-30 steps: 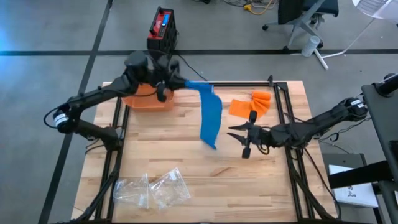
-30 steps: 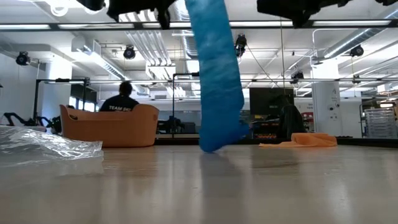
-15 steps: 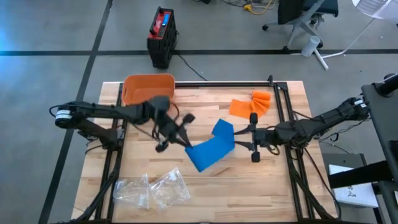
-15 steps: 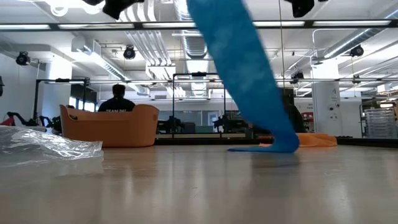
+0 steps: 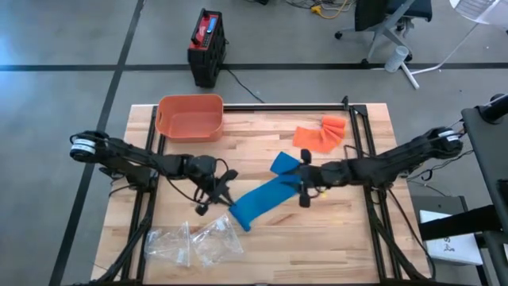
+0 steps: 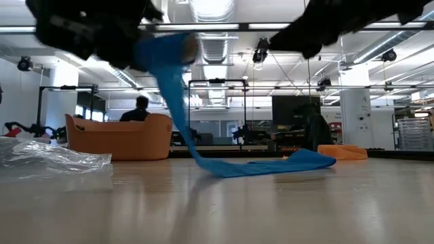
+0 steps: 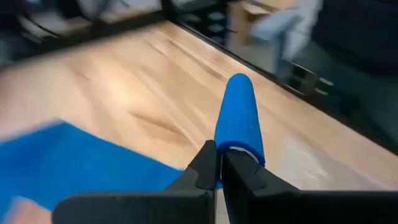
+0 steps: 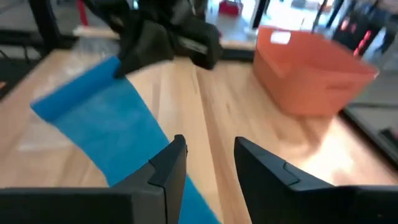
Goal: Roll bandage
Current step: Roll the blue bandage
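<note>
Lower left of the high view: plastic bags [image 5: 193, 241] lie on the table [image 5: 341, 238]. Left of centre, the left gripper [image 5: 214, 193] is clamped on the rolled end of the bandage [image 5: 262, 200]; its wrist view shows the fingers [image 7: 208, 167] pinched on that roll. The blue strip runs diagonally across the middle, its far end flat on the wood. Right of centre, the right gripper [image 5: 304, 186] stands over that far end, fingers [image 8: 171, 163] parted, holding nothing. Upper left: bin [image 5: 190, 117]. Upper right: orange cloth [image 5: 319, 133].
</note>
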Available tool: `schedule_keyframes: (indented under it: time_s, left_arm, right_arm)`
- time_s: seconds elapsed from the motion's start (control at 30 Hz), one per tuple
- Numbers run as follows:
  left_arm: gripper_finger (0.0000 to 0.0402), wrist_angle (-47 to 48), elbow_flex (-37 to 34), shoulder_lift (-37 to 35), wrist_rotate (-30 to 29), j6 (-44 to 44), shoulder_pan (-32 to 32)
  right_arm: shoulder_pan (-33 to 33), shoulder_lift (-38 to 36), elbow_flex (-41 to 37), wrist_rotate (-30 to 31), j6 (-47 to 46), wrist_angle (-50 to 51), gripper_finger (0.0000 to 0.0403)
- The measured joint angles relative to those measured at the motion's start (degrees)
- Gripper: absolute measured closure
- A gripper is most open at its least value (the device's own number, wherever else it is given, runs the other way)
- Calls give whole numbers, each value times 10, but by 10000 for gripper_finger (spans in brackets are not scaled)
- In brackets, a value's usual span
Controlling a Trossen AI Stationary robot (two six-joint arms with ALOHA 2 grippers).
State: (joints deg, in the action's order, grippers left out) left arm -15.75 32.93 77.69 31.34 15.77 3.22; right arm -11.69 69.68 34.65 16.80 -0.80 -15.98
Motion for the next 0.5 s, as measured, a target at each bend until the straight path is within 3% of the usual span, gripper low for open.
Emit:
schedule_keyframes:
  time_s: [0.3,0.43,0.5]
  left_arm:
    - [389,-22,-74,0,8,-107,-20]
    - [376,-22,-89,0,6,-110,-27]
    - [369,-16,-96,0,6,-113,-33]
  right_arm:
    - [63,158,16,-67,-57,0,254]
    - [79,211,53,-72,-56,9,245]
    - [88,234,72,-104,-52,18,241]
